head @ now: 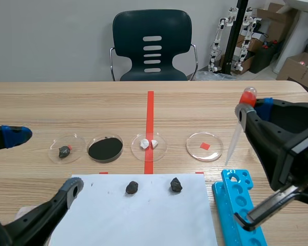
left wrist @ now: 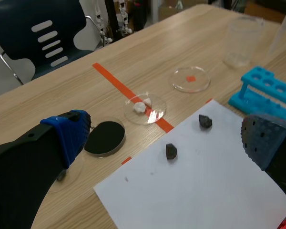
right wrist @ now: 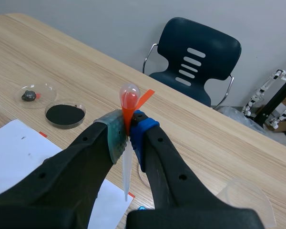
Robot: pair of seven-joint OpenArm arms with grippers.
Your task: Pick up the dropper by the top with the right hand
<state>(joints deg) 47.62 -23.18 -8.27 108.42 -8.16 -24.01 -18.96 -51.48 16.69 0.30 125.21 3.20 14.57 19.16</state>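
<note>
1. The right end effector (head: 252, 106) is clenched on the dropper (head: 236, 134). The pads grip it just below the red bulb, which stands clear above the fingertips.
2. We see the dropper hanging tip-down, slightly tilted. Its clear stem points toward the far end of the blue test tube rack (head: 237, 205). We cannot tell whether the tip touches anything.
3. In the right wrist view, the dropper (right wrist: 127, 167) sits between the two pads of the right end effector (right wrist: 128, 131), stem downward.
4. The left end effector (head: 43, 161) is released, with its fingers wide apart over the near left part of the worktop (head: 41, 102). It holds nothing.
5. Four petri dishes stand in a row across the worktop. One holds a dark rock (head: 65, 150), one black powder (head: 105, 148), one white pieces (head: 149, 144) and one a red square (head: 204, 146).
6. A white paper sheet (head: 138, 220) lies nearer the robot, with two dark rocks (head: 132, 187) on it, apart from each other.
7. The rack stands just beside the sheet's right edge.
</note>
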